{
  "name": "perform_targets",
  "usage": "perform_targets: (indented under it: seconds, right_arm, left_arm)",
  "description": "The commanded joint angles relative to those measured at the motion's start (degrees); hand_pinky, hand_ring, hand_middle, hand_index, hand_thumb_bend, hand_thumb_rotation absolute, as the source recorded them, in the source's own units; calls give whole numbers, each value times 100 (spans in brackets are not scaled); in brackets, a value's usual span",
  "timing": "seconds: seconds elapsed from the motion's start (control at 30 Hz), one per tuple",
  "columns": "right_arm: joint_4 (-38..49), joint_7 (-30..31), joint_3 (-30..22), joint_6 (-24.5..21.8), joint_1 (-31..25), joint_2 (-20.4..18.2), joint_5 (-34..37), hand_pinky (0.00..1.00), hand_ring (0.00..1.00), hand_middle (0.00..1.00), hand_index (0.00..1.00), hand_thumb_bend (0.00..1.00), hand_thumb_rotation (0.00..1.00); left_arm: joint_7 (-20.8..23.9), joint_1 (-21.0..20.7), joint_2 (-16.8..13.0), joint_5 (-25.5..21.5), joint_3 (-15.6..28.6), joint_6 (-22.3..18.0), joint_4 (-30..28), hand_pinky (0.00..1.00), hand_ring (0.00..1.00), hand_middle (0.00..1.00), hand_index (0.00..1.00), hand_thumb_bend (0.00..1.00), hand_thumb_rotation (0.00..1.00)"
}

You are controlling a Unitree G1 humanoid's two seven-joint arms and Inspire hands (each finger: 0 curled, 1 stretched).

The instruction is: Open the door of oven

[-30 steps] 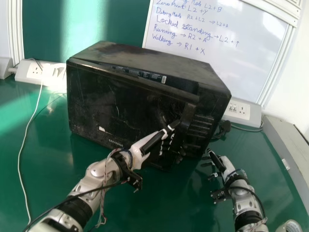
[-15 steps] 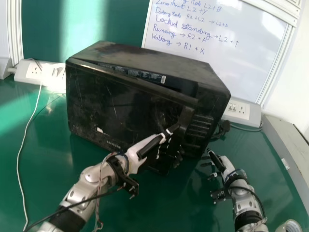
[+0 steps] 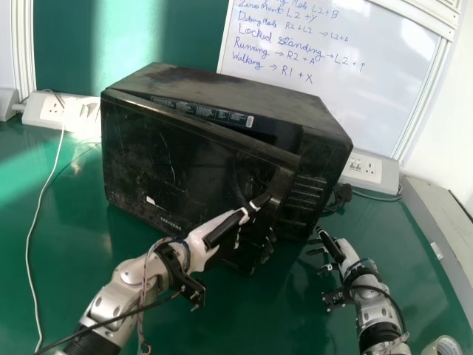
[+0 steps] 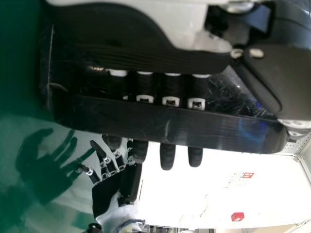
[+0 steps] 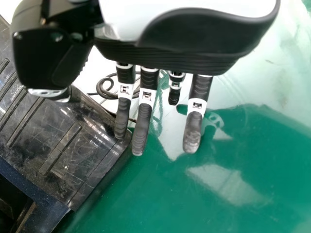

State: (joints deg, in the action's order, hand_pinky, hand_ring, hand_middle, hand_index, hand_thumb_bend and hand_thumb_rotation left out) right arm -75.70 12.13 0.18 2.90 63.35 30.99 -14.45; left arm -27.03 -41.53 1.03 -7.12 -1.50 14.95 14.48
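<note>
The black oven (image 3: pixel 325 159) stands on the green table, its door (image 3: pixel 162 163) ajar, with the free right edge away from the body. At the door's lower right part is my left hand (image 3: pixel 211 235), its fingertips showing past that edge. In the left wrist view, my left hand (image 4: pixel 141 53) has nearly straight fingers passing behind the dark door edge (image 4: pixel 170 124), tips beyond it. My right hand (image 3: pixel 335 248) is beside the oven's right front corner; in the right wrist view, my right hand (image 5: pixel 194 43) holds nothing, its fingers loosely extended near the oven's side (image 5: pixel 73 141).
A whiteboard (image 3: pixel 332 74) leans behind the oven. Socket boxes (image 3: pixel 373 168) are at the back, and a white cable (image 3: pixel 35 244) runs down the left. A tape roll (image 3: pixel 446 346) lies at the lower right corner, near a grey ledge (image 3: pixel 436 222).
My left hand has shifted leftward and back toward the robot. The door's free edge has moved with it, widening the gap at the top. My right hand has kept still.
</note>
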Motion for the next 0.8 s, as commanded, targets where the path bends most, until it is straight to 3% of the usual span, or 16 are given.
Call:
perform_targets:
  seconds: [0.0,0.1,0.4,0.77]
  right_arm:
    - [-114,52,25,-89,-118,-30,-20,29,37,50,65,59,100]
    - [-116,35,23,-101,-112,-36,-18,28,38,50,64,59,100]
    - [-120,41,-26,-136,-107,-59,36,27,37,50,63,60,100]
    - [-116,-8,15,-146,-96,-65,-6,27,37,50,63,59,100]
  left_arm:
    - [-94,33,-35,-246,-23,35,-463,0,4,8,9,76,97]
    - [-209,129,-99,-343,-2,94,-585,0,3,8,10,78,97]
    - [-173,305,-249,-669,7,1114,-1502,0,4,8,9,78,97]
    - [-384,478,-430,-904,74,1058,-1741,0,4,8,9,75,97]
